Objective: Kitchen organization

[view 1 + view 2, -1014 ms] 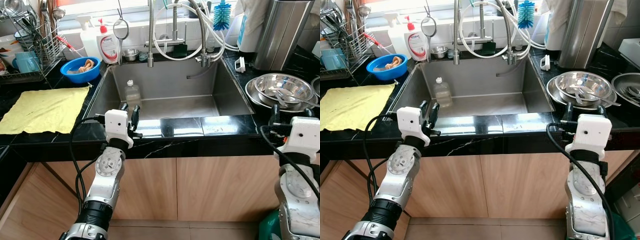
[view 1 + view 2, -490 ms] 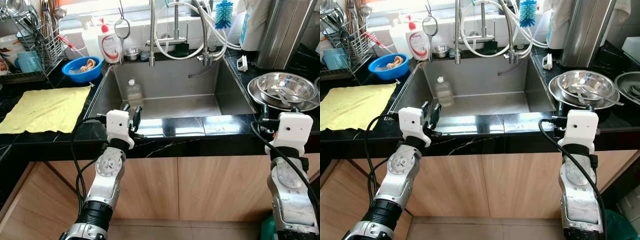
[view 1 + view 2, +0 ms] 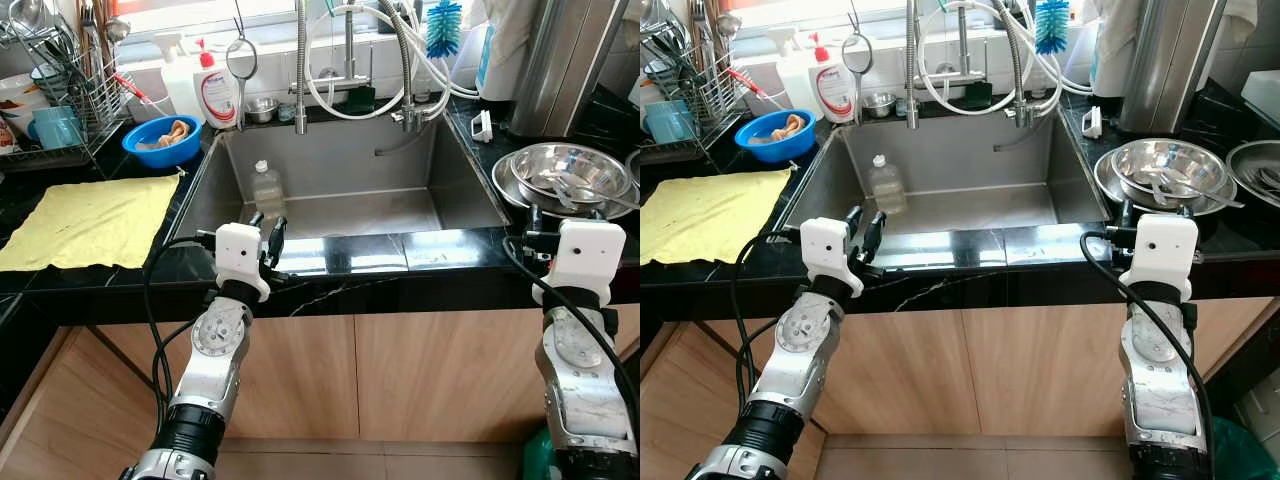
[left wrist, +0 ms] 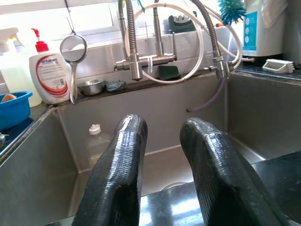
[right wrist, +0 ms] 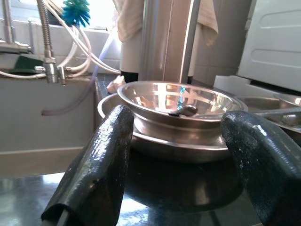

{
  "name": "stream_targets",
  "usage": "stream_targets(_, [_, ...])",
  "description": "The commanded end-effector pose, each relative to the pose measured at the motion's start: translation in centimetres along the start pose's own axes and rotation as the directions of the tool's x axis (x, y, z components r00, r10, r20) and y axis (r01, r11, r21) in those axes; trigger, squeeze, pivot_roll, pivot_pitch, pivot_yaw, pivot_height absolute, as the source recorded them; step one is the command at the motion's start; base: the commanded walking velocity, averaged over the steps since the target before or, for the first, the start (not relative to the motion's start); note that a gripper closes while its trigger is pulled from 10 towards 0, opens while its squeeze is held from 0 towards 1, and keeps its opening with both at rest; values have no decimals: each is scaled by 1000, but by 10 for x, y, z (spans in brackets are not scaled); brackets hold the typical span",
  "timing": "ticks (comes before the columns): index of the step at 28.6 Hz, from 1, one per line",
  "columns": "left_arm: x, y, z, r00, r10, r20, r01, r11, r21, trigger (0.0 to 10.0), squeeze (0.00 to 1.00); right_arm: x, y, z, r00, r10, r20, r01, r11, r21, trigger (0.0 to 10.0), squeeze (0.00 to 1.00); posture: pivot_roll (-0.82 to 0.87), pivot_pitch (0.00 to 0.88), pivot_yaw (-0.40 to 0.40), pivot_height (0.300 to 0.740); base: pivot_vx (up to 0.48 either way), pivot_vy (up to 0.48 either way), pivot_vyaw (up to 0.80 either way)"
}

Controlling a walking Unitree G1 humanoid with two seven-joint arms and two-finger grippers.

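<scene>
A steel sink (image 3: 340, 160) is set in the black counter and holds a clear plastic bottle (image 3: 266, 187) at its left wall. Stacked steel bowls (image 3: 565, 172) with a spoon inside stand on the counter to the right. My left gripper (image 3: 266, 222) hovers over the sink's front rim, open with a narrow gap and nothing between its fingers (image 4: 124, 155). My right gripper (image 5: 174, 141) is open wide at the counter's front edge, facing the bowls (image 5: 178, 101) and apart from them.
A yellow cloth (image 3: 90, 220) lies on the left counter. Behind it are a blue bowl (image 3: 160, 140), a dish rack (image 3: 60, 100) and a soap bottle (image 3: 215, 90). Faucet hoses (image 3: 400, 70) hang over the sink. A tall steel canister (image 3: 565, 60) stands at the back right.
My right gripper has shifted slightly left and down at the counter edge before the bowls. The left gripper has hardly moved.
</scene>
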State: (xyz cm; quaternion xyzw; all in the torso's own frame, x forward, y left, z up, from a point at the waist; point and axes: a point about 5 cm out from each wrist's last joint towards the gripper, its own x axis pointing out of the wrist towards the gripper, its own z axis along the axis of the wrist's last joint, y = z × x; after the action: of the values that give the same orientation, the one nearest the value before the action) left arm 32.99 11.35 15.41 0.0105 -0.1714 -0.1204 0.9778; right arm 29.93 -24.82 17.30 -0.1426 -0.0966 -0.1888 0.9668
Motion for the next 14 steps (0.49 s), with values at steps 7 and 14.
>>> stream_targets(7, [-1, 3, -3, 1000, 3, -27, -3, 1000, 4, 10000, 0, 10, -6, 1, 999, -52, 2, 52, 999, -11, 10000, 0, -248, 0, 153, 740, 0, 0, 0])
stream_targets(14, [0, 3, -3, 1000, 4, -25, -4, 1000, 8, 10000, 0, 15, -3, 1, 999, -50, 9, 50, 999, 0, 3804, 0, -251, 0, 161, 740, 0, 0, 0])
